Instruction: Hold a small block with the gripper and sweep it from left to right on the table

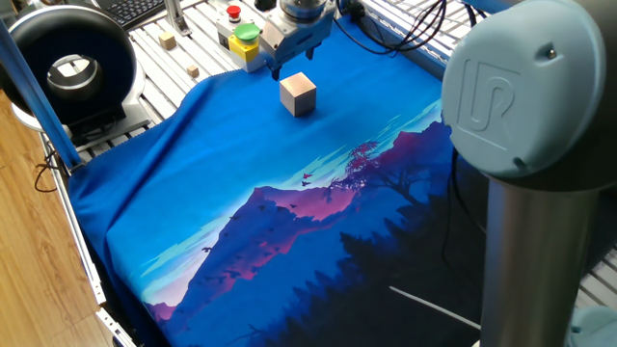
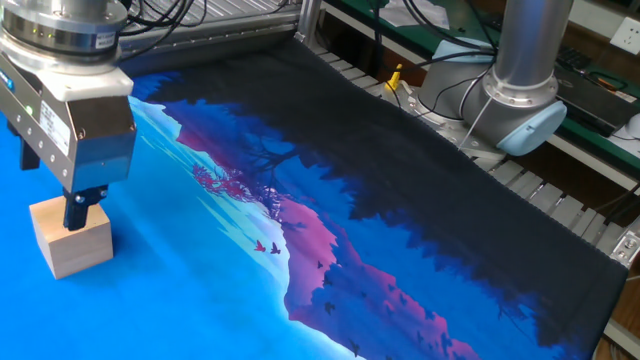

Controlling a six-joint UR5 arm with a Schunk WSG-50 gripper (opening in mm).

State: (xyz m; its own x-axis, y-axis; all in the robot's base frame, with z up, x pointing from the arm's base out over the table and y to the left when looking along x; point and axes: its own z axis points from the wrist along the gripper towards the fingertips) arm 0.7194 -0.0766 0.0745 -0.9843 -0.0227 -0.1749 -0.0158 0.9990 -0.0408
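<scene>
Jaws hang apart with nothing between them, as far as the two short dark tips in the fixed view from the table's front show; the gripper (image 1: 280, 64) sits just behind the small block (image 1: 298, 93) and slightly above it, not yet straddling it. From the other side the gripper (image 2: 78, 210) has one dark tip showing in front of the block's (image 2: 72, 237) top rear edge, though whether it touches the wood cannot be told. Working from near to far: the dark forest print fills the near end of the cloth, then the purple mountains, then plain blue where the block rests flat, alone and upright. Beyond it the cloth ends and the table (image 1: 198, 43) shows its bare slats, carrying a yellow box with a green button (image 1: 247, 40) and two tiny cubes (image 1: 169, 40). This looks like the approach, before any grasp. Next, I judge, the gripper must centre over the block, descend and close.
</scene>
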